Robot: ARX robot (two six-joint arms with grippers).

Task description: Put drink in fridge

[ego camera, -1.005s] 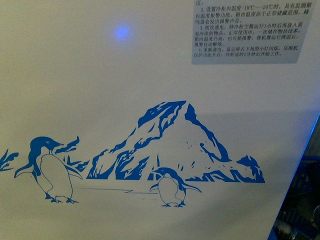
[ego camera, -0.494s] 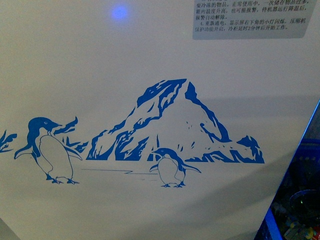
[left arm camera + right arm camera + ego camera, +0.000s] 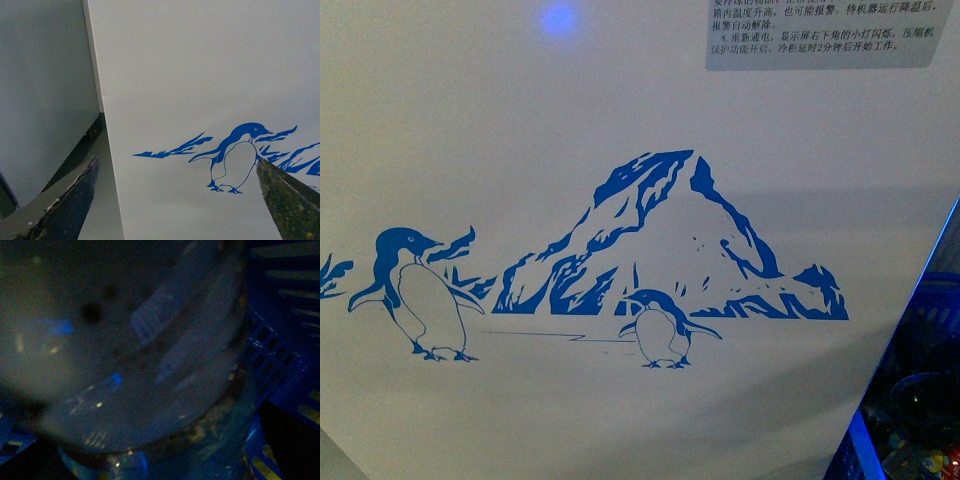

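The fridge's white wall (image 3: 620, 130) fills the front view, with its blue mountain (image 3: 660, 240) and two penguins. No gripper shows there. In the left wrist view my left gripper (image 3: 176, 167) is open and empty, its dark fingertips (image 3: 82, 185) spread before the same white wall (image 3: 200, 75), close to a blue penguin (image 3: 237, 157). The right wrist view is dim. My right gripper (image 3: 160, 452) is open right over a blurred, pale, rounded clear container (image 3: 145, 365) that fills the view. I cannot tell whether it is the drink.
A grey label with printed text (image 3: 820, 35) and a blue light spot (image 3: 558, 18) sit high on the fridge wall. A blue slotted basket (image 3: 920, 400) stands at the lower right and also shows in the right wrist view (image 3: 280, 315). A grey panel (image 3: 45, 90) stands beside the fridge corner.
The penguin and mountain graphic has slid up in the front view, the label has moved partly out at the top, and more of the blue basket shows at the lower right.
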